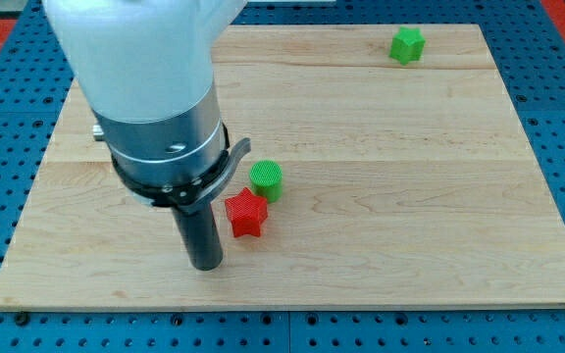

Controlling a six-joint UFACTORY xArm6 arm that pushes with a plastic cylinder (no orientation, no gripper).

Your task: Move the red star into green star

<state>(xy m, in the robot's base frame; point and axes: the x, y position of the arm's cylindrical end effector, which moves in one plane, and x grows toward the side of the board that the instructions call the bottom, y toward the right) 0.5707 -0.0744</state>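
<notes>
Evidently light, rigid, free-sliding: red star [245,214] just right of my tip [205,265]; no gripper fitted. Push lower-left face toward far green star [407,44].

The pale wooden board [381,196] looks like smooth, matt timber glued up from long planks, with fine grain running left to right. Around it lies a blue perforated base [557,98], slightly shiny like painted metal. The red star block [246,214], the green round block [266,180] and the far green star block [407,45] show fine ridges, like matt printed plastic. The arm's white shell [135,49] is glossy plastic, its collar [165,147] brushed metal, and the dark rod [203,240] dull black.
</notes>
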